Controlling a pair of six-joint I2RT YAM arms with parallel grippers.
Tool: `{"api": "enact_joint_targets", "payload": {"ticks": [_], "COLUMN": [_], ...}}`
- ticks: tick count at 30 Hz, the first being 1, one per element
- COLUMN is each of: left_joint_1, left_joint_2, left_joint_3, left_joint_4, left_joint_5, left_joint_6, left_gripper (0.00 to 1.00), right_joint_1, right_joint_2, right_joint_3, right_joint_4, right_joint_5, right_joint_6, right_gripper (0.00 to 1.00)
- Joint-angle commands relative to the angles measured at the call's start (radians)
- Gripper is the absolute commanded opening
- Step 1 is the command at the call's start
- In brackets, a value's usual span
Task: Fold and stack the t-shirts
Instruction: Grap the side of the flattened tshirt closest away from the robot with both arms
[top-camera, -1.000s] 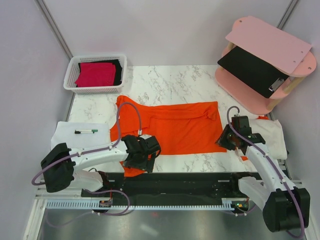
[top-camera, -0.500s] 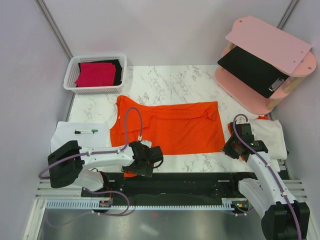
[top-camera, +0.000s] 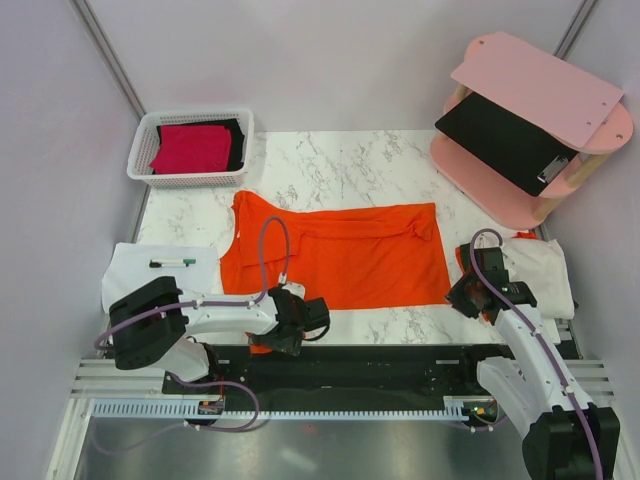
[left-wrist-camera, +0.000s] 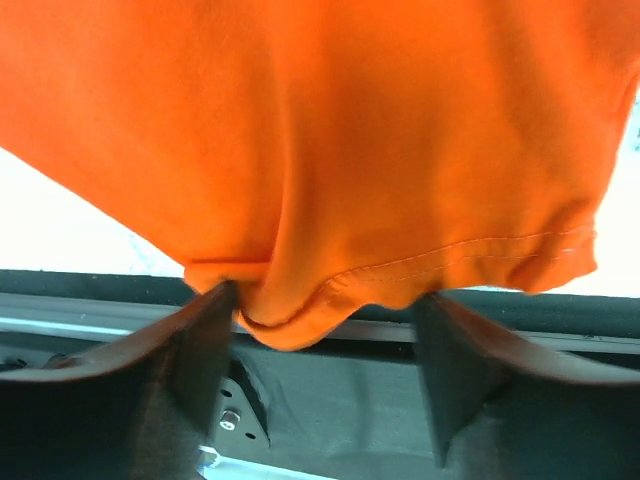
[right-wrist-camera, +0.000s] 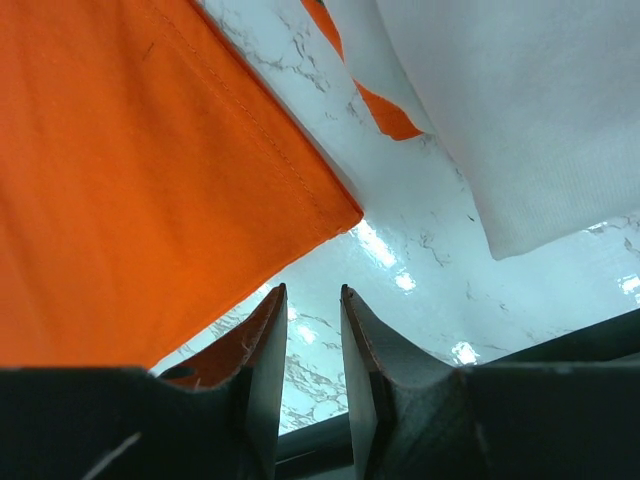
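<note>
early on: bright orange cloth t-shirt (top-camera: 340, 260) flat and unfolded on the white marble counter (top-camera: 340, 165), near hem inside the wide-open left tool (left-wrist-camera: 322, 310), corner just ahead of the narrowly parted, empty right tool (right-wrist-camera: 312, 300), crimson t-shirt (top-camera: 190, 148) and black t-shirt (top-camera: 236, 140) already in the white plastic basket (top-camera: 190, 181).

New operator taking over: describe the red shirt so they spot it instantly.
Start at the marble table and go to its far left corner, where a white basket sits. The crimson-red t-shirt lies folded inside it, black cloth showing along its right side. Unlike the orange t-shirt spread flat across the table, it is small, folded and in the basket.
</note>
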Motion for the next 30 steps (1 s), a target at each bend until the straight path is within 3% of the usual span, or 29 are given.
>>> {"api": "enact_joint_targets", "payload": {"ticks": [1, 2, 4, 5, 6, 18, 30], "left_joint_1": [-0.009, -0.009, -0.009, -0.009, -0.009, -0.009, -0.009], "left_joint_2": [0.0, -0.002, -0.005, -0.008, -0.01, -0.045, -0.063], "left_joint_3": [-0.011, -0.014, -0.016, -0.017, -0.016, -0.004, -0.004], "left_joint_4": [0.028, 0.029, 0.022, 0.02, 0.017, -0.005, -0.006], "left_joint_5": [-0.074, -0.077, -0.081, -0.082, -0.082, -0.1, -0.099], "left_joint_6": [-0.03, -0.035, -0.047, -0.053, -0.061, -0.076, -0.075], "left_gripper": [0.63, 0.4, 0.22, 0.06, 0.02, 0.02, 0.02], "right_joint_1": [-0.004, -0.004, -0.004, -0.004, -0.004, -0.004, -0.004], "right_joint_2": [-0.006, -0.009, -0.01, -0.007, -0.004, 0.055, 0.146], "right_joint_3": [0.01, 0.012, 0.01, 0.01, 0.009, 0.015, -0.036], "right_joint_4": [0.015, 0.014, 0.012, 0.009, 0.005, -0.02, 0.13], "right_joint_5": [0.032, 0.029, 0.027, 0.027, 0.027, -0.008, -0.005], "right_joint_6": [0.043, 0.046, 0.057, 0.063, 0.071, 0.059, 0.092], "right_gripper": [0.35, 0.36, 0.35, 0.35, 0.36, 0.38, 0.38]}}
